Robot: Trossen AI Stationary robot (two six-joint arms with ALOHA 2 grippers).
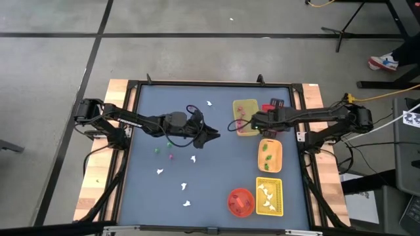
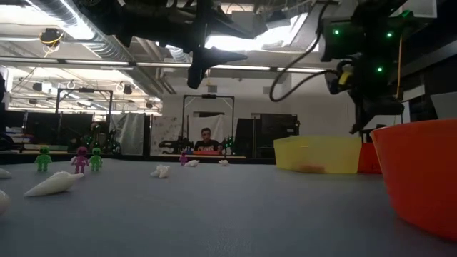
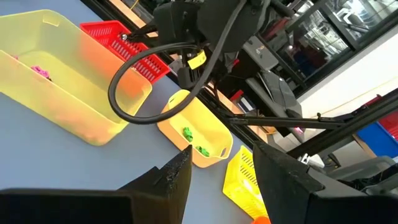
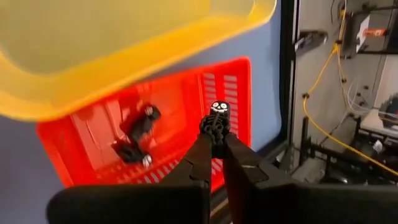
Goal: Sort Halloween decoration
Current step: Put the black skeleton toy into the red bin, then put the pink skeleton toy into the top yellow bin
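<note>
My right gripper (image 4: pixel 216 138) is shut on a tiny black figure with a white skull face (image 4: pixel 218 109), above the red tray (image 4: pixel 168 155), which has two dark pieces (image 4: pixel 138 124) lying in it. My left gripper (image 3: pixel 224 177) hangs open over the middle of the table (image 1: pixel 211 134) with nothing between its fingers. Loose on the blue table lie white ghost pieces (image 1: pixel 159 172), two green bits (image 1: pixel 157 150) and a pink bit (image 1: pixel 170 157). In the low view small green and pink figures (image 2: pixel 43 158) stand upright. My right gripper pinches the black figure's lower body (image 4: pixel 214 127) between its two fingertips, and the skull head (image 4: pixel 219 107) sticks out past them. The fingers slant down from the table's right side. The figure is lifted clear above the red tray.
Along the right side stand a yellow tray (image 1: pixel 246 117) with pink bits, an orange-yellow tray (image 1: pixel 270 155) with green bits, a yellow mesh tray (image 1: pixel 270 196) with white pieces and a round red-orange bowl (image 1: pixel 241 201). A person sits in the room beyond the table (image 2: pixel 207 141).
</note>
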